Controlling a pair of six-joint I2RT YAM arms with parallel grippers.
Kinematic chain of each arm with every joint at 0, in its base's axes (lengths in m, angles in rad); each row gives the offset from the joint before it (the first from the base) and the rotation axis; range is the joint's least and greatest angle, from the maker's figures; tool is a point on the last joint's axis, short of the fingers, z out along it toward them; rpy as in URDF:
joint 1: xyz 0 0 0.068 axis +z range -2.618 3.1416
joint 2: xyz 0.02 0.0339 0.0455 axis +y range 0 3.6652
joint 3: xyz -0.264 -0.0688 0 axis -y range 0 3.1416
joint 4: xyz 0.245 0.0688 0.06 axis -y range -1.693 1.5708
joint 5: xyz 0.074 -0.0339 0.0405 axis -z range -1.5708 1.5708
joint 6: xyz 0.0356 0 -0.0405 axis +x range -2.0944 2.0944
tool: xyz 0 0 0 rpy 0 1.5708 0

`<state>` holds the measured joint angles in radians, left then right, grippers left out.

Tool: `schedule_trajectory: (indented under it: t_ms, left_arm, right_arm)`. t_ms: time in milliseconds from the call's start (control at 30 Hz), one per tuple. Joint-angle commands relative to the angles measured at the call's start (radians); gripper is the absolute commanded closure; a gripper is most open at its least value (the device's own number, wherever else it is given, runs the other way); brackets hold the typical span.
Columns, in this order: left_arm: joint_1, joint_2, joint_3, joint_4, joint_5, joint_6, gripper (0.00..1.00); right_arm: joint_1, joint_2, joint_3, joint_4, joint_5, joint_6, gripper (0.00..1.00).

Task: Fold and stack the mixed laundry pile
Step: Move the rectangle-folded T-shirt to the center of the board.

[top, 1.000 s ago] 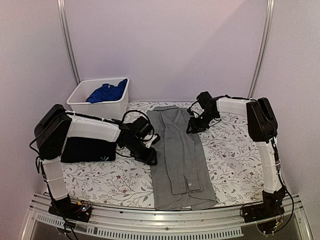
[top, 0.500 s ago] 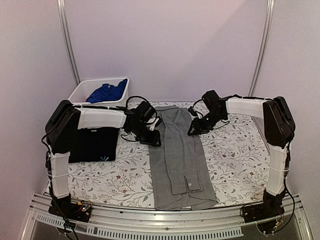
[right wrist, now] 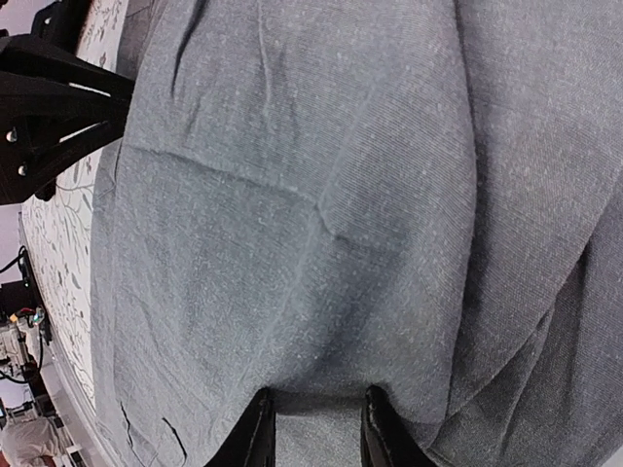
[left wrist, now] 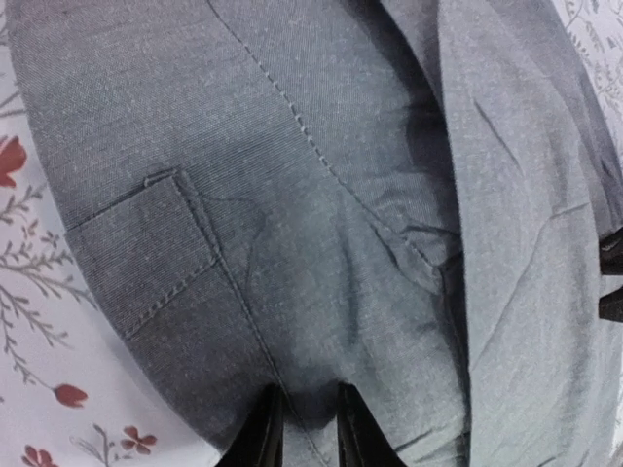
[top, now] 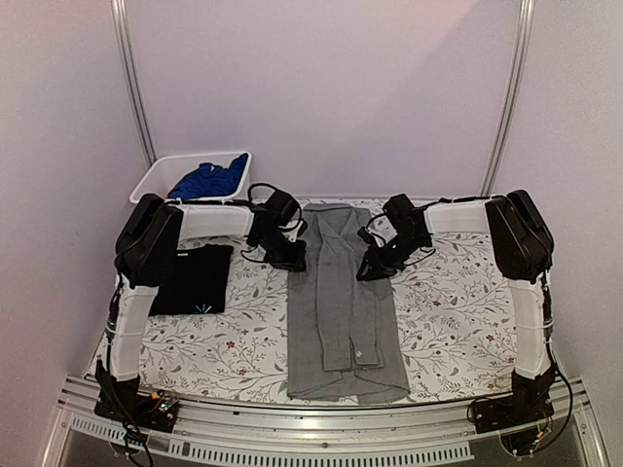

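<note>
Two arms reach in over a table [top: 448,311] covered with a white cloth printed with flowers. We see the grey collared button shirt [top: 341,302] as the largest garment. It is folded into a long narrow strip and lies flat through the table's middle from 12 o'clock to 6 o'clock.

At 10 o'clock stands a white rectangular plastic bin [top: 156,180], and a bright blue garment [top: 207,180] is bunched inside it. At 9 o'clock, apart from the shirt, a black T-shirt [top: 195,277] lies folded flat with a small light mark at its near edge.

The left gripper [top: 290,261] sits low at the shirt's 10 o'clock edge. In its wrist view the two dark fingers [left wrist: 263,438] stand close together with grey cloth between them – we read that as a pinch on the shirt, just beside a stitched chest pocket. The right gripper [top: 368,270] is at the shirt's 2 o'clock edge, and its fingers [right wrist: 375,428] likewise nip a ridge of the same grey cloth.
</note>
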<state>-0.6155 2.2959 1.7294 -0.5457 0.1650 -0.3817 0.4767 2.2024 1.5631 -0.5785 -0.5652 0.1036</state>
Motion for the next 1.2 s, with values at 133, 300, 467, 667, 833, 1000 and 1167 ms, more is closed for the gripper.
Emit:
schedule_trajectory:
  t_ms: [133,300,467,667,833,1000,1167]
  left_arm:
    - [0.078,0.163,0.149,-0.071,0.001,0.045,0.81]
    - [0.094,0.197,0.211,-0.065,0.012,0.044,0.81]
    - [0.122,0.234,0.284,-0.075,0.019,0.031,0.8]
    - [0.133,0.071,0.213,-0.011,0.025,0.081,0.65]
    - [0.132,-0.216,0.008,0.128,-0.05,0.107,0.28]
    - [0.126,-0.483,-0.144,0.207,-0.102,0.131,0.0]
    - [0.129,-0.758,-0.445,0.46,-0.055,0.075,0.0]
  right_arm:
    - [-0.008,0.143,0.165,0.009,0.046,0.074,0.7]
    - [-0.055,0.181,0.201,0.021,0.044,0.096,0.7]
    - [-0.07,0.189,0.237,0.041,0.002,0.067,0.69]
    - [-0.076,0.064,0.246,0.048,0.047,0.044,0.5]
    - [-0.077,-0.175,0.142,0.116,0.192,-0.017,0.32]
    - [-0.079,-0.412,0.038,0.206,0.284,-0.057,0.11]
    - [-0.087,-0.59,-0.102,0.27,0.38,0.085,0.01]
